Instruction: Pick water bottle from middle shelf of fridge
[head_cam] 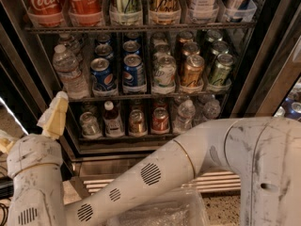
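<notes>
The water bottle (70,73), clear and ribbed with a pale label, stands at the left end of the middle shelf (155,96), with another clear bottle behind it. Blue Pepsi cans (100,74), then green and gold cans, line the shelf to its right. My gripper (29,130) is outside the fridge (270,74) at the lower left, below and left of the bottle and apart from it. It is open and empty. One pale yellow finger (55,115) points up towards the shelf.
Big red Coca-Cola cans (84,1) stand on the rack above. The lower rack holds cans and a small white-capped bottle (111,118). My white arm (197,164) crosses the bottom of the view over the steel base grille (99,182).
</notes>
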You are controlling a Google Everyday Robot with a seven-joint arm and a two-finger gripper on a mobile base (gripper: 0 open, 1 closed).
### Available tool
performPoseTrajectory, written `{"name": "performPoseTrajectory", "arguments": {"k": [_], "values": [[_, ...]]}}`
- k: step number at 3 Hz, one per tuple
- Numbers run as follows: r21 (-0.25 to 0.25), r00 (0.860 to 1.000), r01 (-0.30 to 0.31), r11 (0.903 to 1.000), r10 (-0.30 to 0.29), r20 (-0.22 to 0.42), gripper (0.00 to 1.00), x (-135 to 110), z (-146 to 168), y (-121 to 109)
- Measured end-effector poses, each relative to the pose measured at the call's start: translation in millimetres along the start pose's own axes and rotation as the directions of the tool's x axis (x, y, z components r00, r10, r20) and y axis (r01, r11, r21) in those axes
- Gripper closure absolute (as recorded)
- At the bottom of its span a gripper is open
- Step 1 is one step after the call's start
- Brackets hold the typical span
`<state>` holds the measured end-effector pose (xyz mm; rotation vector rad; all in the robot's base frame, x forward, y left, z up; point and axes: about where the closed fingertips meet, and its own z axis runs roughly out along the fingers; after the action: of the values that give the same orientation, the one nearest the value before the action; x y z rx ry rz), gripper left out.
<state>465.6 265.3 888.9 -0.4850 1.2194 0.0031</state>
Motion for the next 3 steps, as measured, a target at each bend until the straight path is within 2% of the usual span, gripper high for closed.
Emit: {"name": "performPoseTrajectory", "arguments": {"k": [2, 3], "values": [[0.011, 1.0, 0.012, 0.9999, -0.012, -0.018, 0.0, 7, 2, -3], [0.057, 0.997, 0.001, 0.9983, 0.004, -0.077, 0.0, 24, 10, -22]]}}
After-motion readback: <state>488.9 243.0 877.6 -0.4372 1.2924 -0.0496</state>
